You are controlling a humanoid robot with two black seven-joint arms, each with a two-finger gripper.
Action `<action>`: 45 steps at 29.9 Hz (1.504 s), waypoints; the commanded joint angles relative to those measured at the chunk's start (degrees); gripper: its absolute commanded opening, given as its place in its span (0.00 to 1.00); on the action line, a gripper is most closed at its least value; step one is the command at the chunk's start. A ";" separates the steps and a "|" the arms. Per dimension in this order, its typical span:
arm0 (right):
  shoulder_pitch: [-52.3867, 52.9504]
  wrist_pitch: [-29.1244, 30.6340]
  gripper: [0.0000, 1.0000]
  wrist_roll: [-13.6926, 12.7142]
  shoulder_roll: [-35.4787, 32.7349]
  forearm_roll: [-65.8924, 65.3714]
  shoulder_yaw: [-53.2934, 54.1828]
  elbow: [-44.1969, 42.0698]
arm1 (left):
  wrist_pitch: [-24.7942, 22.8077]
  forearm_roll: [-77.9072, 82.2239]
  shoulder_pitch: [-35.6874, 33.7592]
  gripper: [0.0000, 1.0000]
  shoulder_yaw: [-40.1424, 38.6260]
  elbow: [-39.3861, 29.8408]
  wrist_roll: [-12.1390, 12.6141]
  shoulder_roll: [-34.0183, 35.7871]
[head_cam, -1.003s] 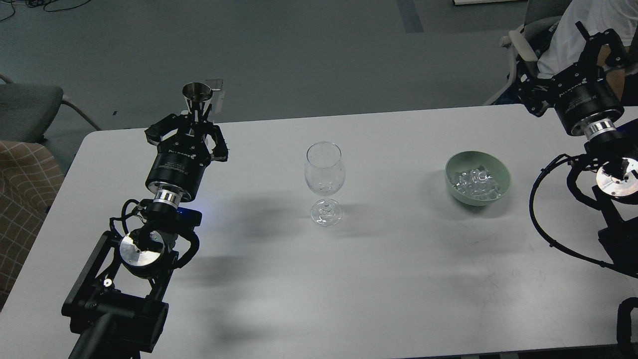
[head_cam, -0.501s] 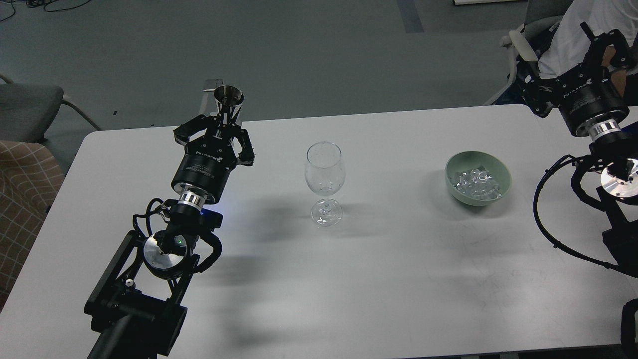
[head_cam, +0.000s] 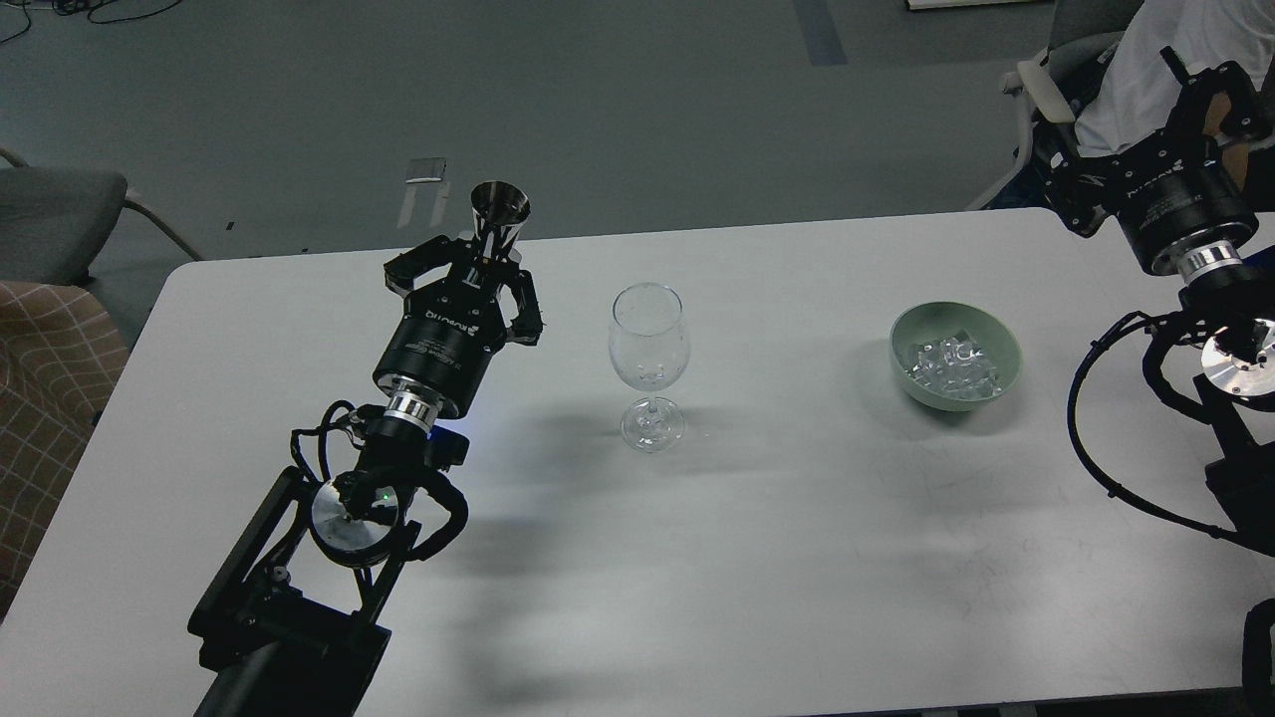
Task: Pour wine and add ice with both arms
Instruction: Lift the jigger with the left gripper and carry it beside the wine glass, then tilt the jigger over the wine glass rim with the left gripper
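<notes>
Our left gripper (head_cam: 485, 267), left of frame centre, has its fingers pinching a small steel cup (head_cam: 500, 211) upright; the wine glass (head_cam: 648, 351) stands just right of it on the counter (head_cam: 797, 558), its axis vertical, so the pour likely goes rightward. The ice (head_cam: 951, 364) sits in the green bowl (head_cam: 1004, 334) right of centre, nearer our right gripper (head_cam: 1146, 149) at upper right; its fingers are spread.

The table (head_cam: 797, 558) is plain white, and on it the wine glass (head_cam: 648, 363) is clear and colourless, while the bowl (head_cam: 955, 356) is pale green and holds glassy, colourless ice (head_cam: 948, 365). Both arms are black with silver joint rings, and the left gripper (head_cam: 482, 267) carries a shiny silver metal cup (head_cam: 499, 211). At the left edge, a seat (head_cam: 45, 388) shows a brown check with thin white lines, against a dull grey-green floor (head_cam: 618, 110).
</notes>
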 commanded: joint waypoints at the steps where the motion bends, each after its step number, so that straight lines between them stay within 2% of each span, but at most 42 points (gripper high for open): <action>1: 0.03 0.00 1.00 0.00 -0.01 0.00 0.00 0.08 | 0.19 0.85 0.17 0.00 0.20 -0.01 0.02 -0.26; 26: -0.05 0.00 1.00 0.00 -0.71 0.09 0.00 0.43 | 0.19 9.20 0.08 0.00 1.87 0.16 -0.06 -0.44; 35: -0.05 0.00 1.00 0.00 -0.71 0.09 0.00 0.43 | 3.09 12.44 -0.80 0.00 1.87 0.43 0.02 -0.44; 43: -0.05 0.09 1.00 0.00 -0.71 0.17 0.00 0.43 | 3.36 14.03 -0.89 0.00 1.95 0.34 0.02 -0.44; 45: -0.05 0.09 1.00 0.00 -0.71 0.17 0.09 0.35 | 3.36 14.65 -1.23 0.00 4.31 0.25 0.02 -0.44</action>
